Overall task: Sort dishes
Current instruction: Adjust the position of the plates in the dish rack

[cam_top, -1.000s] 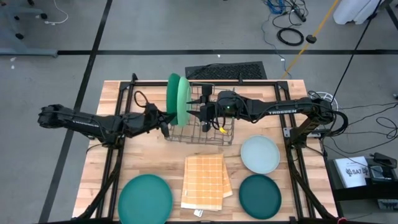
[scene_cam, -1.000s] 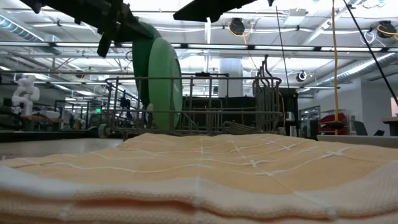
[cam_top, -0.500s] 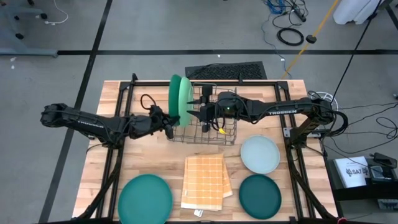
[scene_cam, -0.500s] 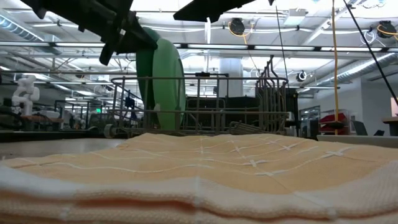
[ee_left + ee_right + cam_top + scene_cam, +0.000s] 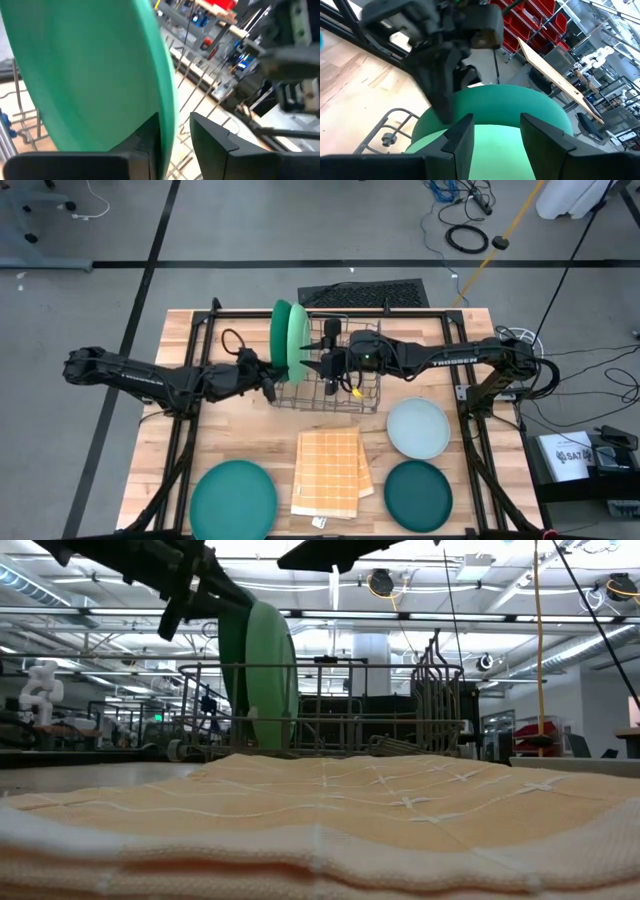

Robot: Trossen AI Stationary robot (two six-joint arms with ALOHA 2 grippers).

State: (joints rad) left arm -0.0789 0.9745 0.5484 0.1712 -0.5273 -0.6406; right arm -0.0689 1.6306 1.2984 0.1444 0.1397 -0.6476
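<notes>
My left gripper [image 5: 175, 135] straddles mid green plate [image 5: 291, 340] rim, fingers parted, plate upright in rack [image 5: 345, 392]. My right gripper [image 5: 327, 363] open over rack.

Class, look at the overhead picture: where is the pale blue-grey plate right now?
The pale blue-grey plate lies flat on the table's right side, just right of the checked cloth, with the dark teal plate right beside it toward the front edge.

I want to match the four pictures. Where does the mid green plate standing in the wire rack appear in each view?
High view: mid green plate edge-on at the wire rack's left end, above centre.
Low view: upright plate, left of centre.
Left wrist view: plate fills the left half.
Right wrist view: plate at lower centre.
Shared landmark: the wire rack.
</notes>
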